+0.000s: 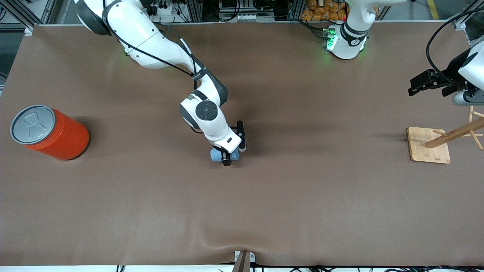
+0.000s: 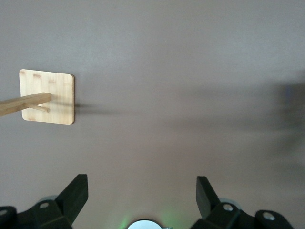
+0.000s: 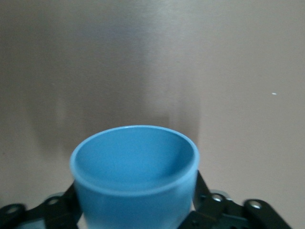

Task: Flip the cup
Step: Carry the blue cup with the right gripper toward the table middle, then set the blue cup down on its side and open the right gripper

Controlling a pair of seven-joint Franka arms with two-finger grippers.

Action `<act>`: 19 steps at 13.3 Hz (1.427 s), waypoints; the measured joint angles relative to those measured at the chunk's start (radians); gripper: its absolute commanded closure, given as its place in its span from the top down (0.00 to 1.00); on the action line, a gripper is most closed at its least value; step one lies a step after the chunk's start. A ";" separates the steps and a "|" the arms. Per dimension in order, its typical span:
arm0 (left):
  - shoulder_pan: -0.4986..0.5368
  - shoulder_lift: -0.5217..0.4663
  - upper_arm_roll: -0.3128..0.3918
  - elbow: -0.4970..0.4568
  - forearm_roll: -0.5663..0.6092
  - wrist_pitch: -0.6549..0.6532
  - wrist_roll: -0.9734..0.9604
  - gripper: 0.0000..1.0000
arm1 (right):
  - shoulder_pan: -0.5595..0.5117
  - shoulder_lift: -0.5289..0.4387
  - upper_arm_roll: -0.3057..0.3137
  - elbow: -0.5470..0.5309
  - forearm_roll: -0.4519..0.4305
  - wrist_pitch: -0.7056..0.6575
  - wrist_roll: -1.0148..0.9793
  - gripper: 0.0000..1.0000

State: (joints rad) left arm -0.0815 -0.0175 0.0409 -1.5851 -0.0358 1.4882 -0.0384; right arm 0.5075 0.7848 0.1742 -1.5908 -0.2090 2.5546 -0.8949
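The light-blue cup (image 1: 216, 155) is in the middle of the table, between the fingers of my right gripper (image 1: 227, 155), which is opening. In the right wrist view the cup (image 3: 136, 162) fills the space between the black fingers (image 3: 202, 191), with its open rim pointing toward the wrist. The cup is low over the brown table cover; I cannot tell whether it touches. My left gripper (image 1: 423, 85) waits open and empty above the left arm's end of the table, and its own view shows it (image 2: 141, 188) with jaws wide apart.
A large orange can with a grey lid (image 1: 53, 132) stands at the right arm's end of the table. A wooden peg stand on a square base (image 1: 429, 145) stands at the left arm's end and also shows in the left wrist view (image 2: 47, 98).
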 measured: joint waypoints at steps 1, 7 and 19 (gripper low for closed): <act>0.000 0.000 0.000 0.000 -0.003 0.000 0.000 1.00 | 0.000 0.000 -0.003 0.008 0.000 0.000 0.002 1.00; 0.001 0.002 0.000 0.000 -0.005 0.000 0.000 1.00 | -0.015 -0.041 -0.002 0.129 0.007 -0.262 0.187 1.00; 0.005 0.067 0.003 0.001 -0.218 0.017 0.000 1.00 | -0.031 -0.407 -0.008 0.182 0.031 -0.721 0.767 1.00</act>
State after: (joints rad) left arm -0.0767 0.0494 0.0438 -1.5844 -0.2538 1.5056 -0.0383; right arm 0.4766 0.3780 0.1662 -1.4084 -0.1780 1.8332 -0.1280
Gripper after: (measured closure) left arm 0.000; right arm 0.000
